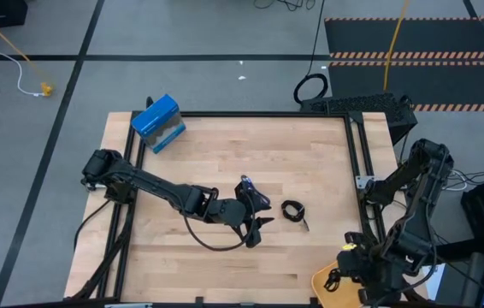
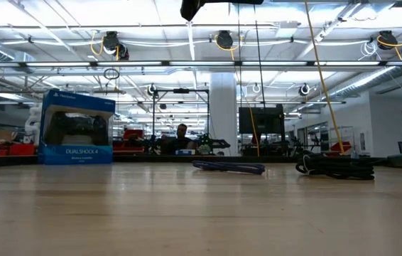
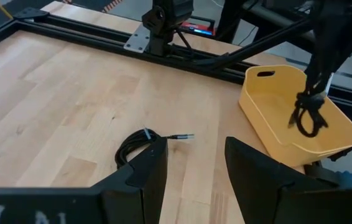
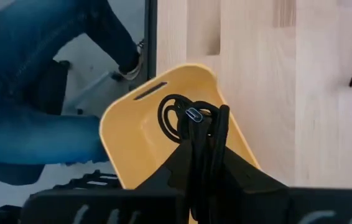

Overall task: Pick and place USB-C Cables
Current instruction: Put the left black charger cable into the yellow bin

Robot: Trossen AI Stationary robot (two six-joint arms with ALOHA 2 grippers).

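A black USB-C cable [image 1: 293, 211] lies coiled on the wooden table, just beyond my left gripper [image 3: 194, 168], which hovers open above the table's middle. In the left wrist view its coil [image 3: 135, 148] shows beside one finger. A blue-purple cable [image 1: 249, 190] lies flat on the far side of that gripper, and shows in the low view too [image 2: 229, 167]. My right gripper [image 4: 204, 149] is shut on a second black cable [image 4: 179, 118] above the yellow bin [image 4: 132, 146] at the table's near right corner. My right gripper pinches the coiled black cable's bunched strands [image 4: 208, 134] between its two fingers, slanting down from above. A loop and a plug [image 4: 193, 114] stick out past the fingertips. The cable hangs clear below the fingers [image 3: 310, 118], over the bin's inside.
A blue box [image 1: 158, 122] stands at the table's far left corner. Black frame rails [image 1: 357, 145] run along the table's edges. A person's legs in jeans [image 4: 33, 93] stand close to the bin. Bare wood lies between the cables and the near edge.
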